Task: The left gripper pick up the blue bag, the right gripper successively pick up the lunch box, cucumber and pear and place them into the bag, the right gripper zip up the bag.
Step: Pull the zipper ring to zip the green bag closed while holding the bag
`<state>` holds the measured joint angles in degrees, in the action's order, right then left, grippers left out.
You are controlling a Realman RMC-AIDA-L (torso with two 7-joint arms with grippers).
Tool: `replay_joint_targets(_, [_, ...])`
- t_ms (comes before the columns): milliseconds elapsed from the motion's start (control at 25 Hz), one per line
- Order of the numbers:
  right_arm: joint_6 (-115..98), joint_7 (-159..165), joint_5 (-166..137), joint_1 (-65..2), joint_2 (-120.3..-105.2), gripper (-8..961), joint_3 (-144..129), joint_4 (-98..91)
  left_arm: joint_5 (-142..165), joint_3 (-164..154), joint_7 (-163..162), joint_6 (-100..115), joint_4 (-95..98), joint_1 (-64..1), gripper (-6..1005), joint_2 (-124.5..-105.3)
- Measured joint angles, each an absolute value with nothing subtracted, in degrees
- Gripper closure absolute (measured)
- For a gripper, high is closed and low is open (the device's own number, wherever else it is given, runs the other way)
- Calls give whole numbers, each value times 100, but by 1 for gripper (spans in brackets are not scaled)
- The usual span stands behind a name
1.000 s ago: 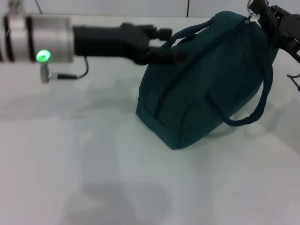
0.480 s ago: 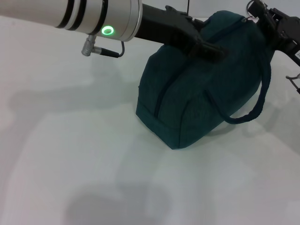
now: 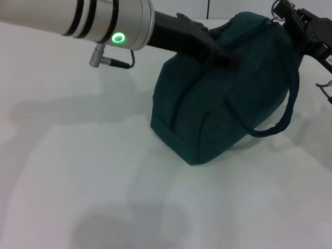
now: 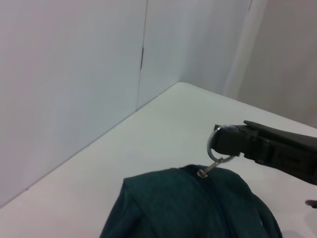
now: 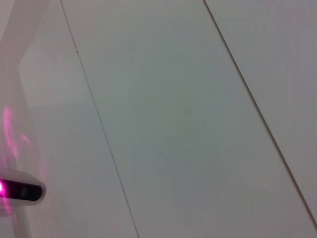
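The blue bag (image 3: 218,104) stands on the white table, its zipper line closed along the top and one loop handle (image 3: 282,122) hanging down its near side. My left gripper (image 3: 220,52) reaches in from the upper left and lies across the bag's top, beside the far handle. At the bag's far top end my right gripper (image 3: 284,13) is shut on the metal ring pull (image 4: 217,148) of the zipper; in the left wrist view the right gripper (image 4: 230,141) pinches that ring above the bag (image 4: 188,208). The lunch box, cucumber and pear are out of view.
The white table (image 3: 78,171) spreads out in front of and to the left of the bag. A pale panelled wall (image 4: 74,74) runs close behind the table's far edge. The right wrist view holds wall panels and, at its left edge, a dark-fronted device lit pink.
My left arm has moved slightly down and farther over the bag, from beside its left end onto its top. The bag and my right gripper have stayed put.
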<state>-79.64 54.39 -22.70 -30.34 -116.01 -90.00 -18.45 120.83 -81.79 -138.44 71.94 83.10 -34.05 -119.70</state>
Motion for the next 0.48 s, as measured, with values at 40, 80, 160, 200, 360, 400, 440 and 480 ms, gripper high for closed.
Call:
replay_joint_targets(40, [-7954, 5439, -2269, -3034, -11602, 946, -9000, -1845, 12070, -8190, -13820, 7191, 8290, -3397, 241, -11971])
replay_joint_targets(80, [-7948, 5439, -2267, -3034, -11601, 946, -9000, -1845, 12061, -8200, -13796, 7190, 8279, -3395, 283, -11970])
replay_joint_targets(160, [-7945, 5440, -2262, -3034, -11602, 946, -9000, -1843, 12053, -8213, -13754, 7188, 8257, -3393, 366, -11970])
replay_joint_targets(200, [-7945, 5440, -2259, -3034, -11601, 946, -9000, -1832, 12046, -8213, -13723, 7187, 8248, -3393, 388, -11970])
replay_joint_targets(360, [-7944, 5440, -2242, -3033, -11602, 946, -9000, -1805, 12034, -8222, -13520, 7187, 8222, -3386, 476, -11970])
replay_joint_targets(400, [-7945, 5440, -2242, -3033, -11602, 946, -9000, -1803, 12034, -8232, -13473, 7190, 8213, -3385, 497, -11970])
replay_joint_targets(440, [-7945, 5441, -2241, -3034, -11605, 946, -9000, -1802, 12034, -8247, -13426, 7193, 8204, -3385, 519, -11970])
replay_joint_targets(480, [-7945, 5441, -2241, -3035, -11606, 946, -9000, -1801, 12033, -8262, -13402, 7193, 8198, -3384, 541, -11970])
